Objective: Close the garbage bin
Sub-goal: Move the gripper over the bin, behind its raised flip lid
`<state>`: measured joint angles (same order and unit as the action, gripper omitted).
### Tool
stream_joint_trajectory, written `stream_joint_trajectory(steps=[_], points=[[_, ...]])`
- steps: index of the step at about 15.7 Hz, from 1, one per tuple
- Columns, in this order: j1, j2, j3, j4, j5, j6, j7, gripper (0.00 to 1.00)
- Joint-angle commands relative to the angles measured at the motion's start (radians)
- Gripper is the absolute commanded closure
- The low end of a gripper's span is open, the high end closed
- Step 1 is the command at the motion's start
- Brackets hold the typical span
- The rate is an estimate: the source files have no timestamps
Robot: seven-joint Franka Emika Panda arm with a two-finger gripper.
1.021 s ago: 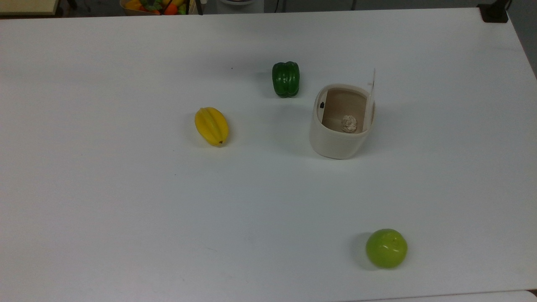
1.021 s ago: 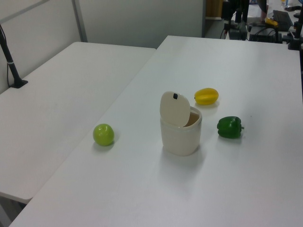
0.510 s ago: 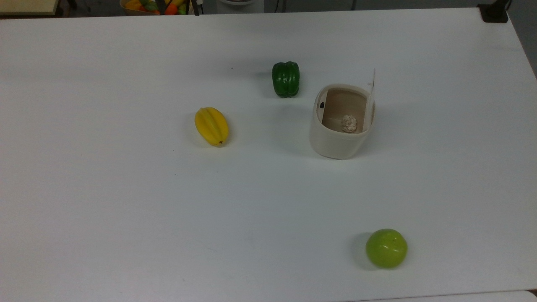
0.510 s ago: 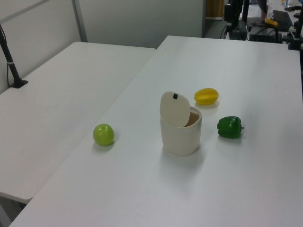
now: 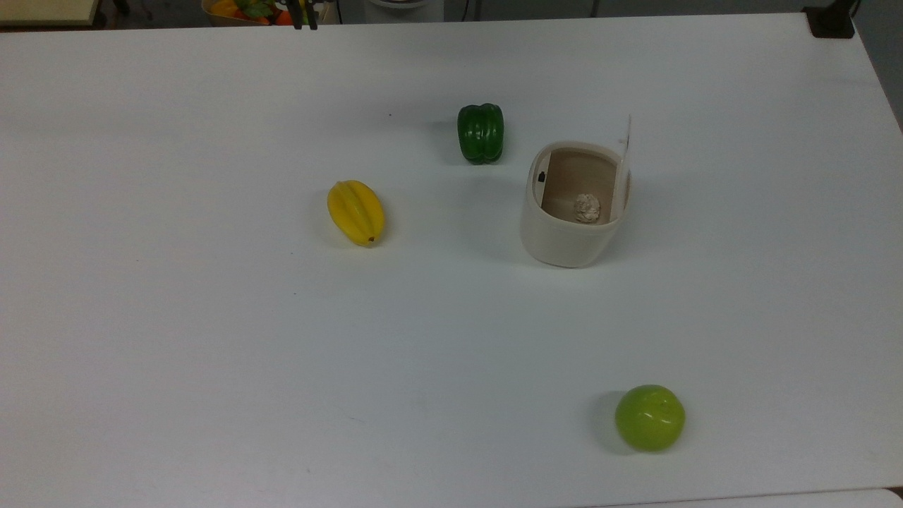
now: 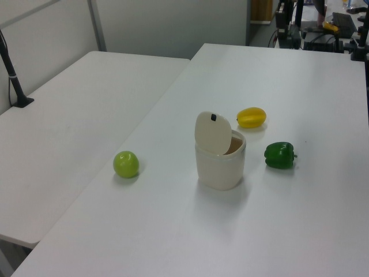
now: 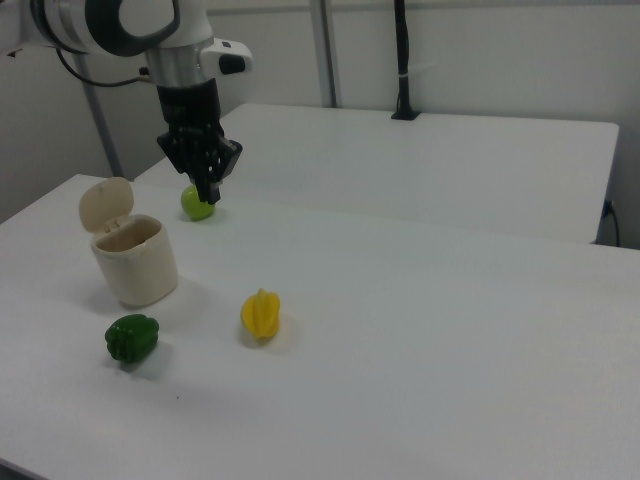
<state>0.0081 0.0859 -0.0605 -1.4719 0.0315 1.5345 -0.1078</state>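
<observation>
Top view: the garbage bin (image 5: 571,212) stands right of centre, its lid (image 5: 623,166) raised nearly upright along the bin's right edge. A crumpled ball of paper (image 5: 587,207) lies inside, and a small black button (image 5: 541,176) sits at the left rim. A green pepper (image 5: 480,132) lies just up and left of the bin, a yellow starfruit (image 5: 355,212) further left, a green apple (image 5: 650,417) at lower right.

Left view: the bin (image 6: 220,158) is at centre frame with its lid (image 6: 212,133) tilted up and facing the camera. Nothing touches it.

Right view: the gripper (image 7: 209,190) hangs at upper left, above the table (image 7: 420,330) and to the right of the bin (image 7: 133,258), pointing down. Its fingers appear drawn together, holding nothing. The lid (image 7: 106,203) stands open.

Judgement: the approach is in hand; closing has not begun. The next move calls for bringing the gripper behind the raised lid and pressing it down over the opening until it seats at the button side, without pushing the light bin across the table.
</observation>
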Motion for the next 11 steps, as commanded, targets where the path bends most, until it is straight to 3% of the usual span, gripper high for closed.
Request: stream_joint_trajectory(steps=[1, 8, 11], points=[[0.007, -0.008, -0.004, -0.018, 0.024, 0.009, -0.087, 0.93], [0.053, -0.012, 0.001, -0.010, 0.027, 0.010, -0.239, 1.00], [0.053, -0.015, 0.027, -0.005, 0.027, 0.016, -0.274, 1.00]])
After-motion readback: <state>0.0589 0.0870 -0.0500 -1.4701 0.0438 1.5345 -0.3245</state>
